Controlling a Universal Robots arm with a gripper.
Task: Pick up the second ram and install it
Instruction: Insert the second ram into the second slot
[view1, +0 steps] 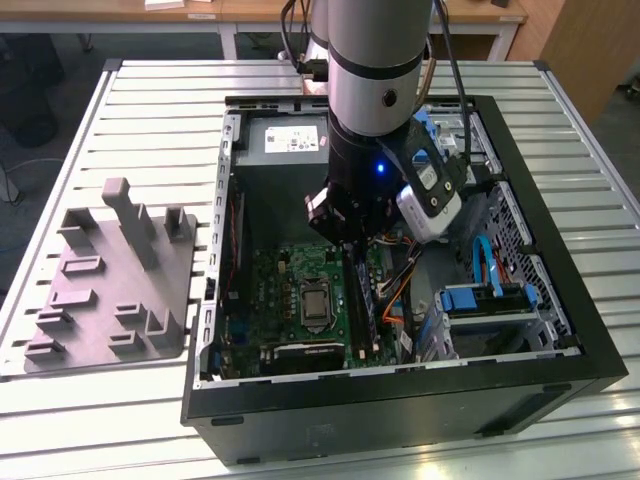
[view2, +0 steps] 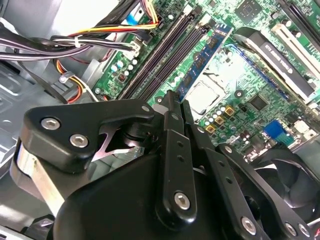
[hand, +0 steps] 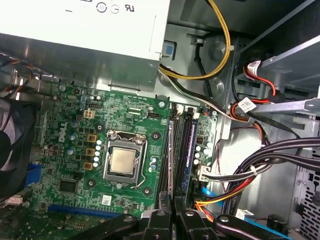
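My gripper is down inside the open computer case, over the motherboard. It is shut on the second ram, a thin dark stick with a blue face and a row of chips, gripped at one end. The stick stands on edge along the memory slots, just beside the CPU socket. In the first wrist view it appears edge-on, running away from my gripper. I cannot tell whether it is seated in its slot. Another memory stick stands in a slot next to it.
Bundles of cables run close beside the slots. The power supply sits at the far end of the board and a black fan past the CPU. A grey fixture block lies on the table at the exterior view's left.
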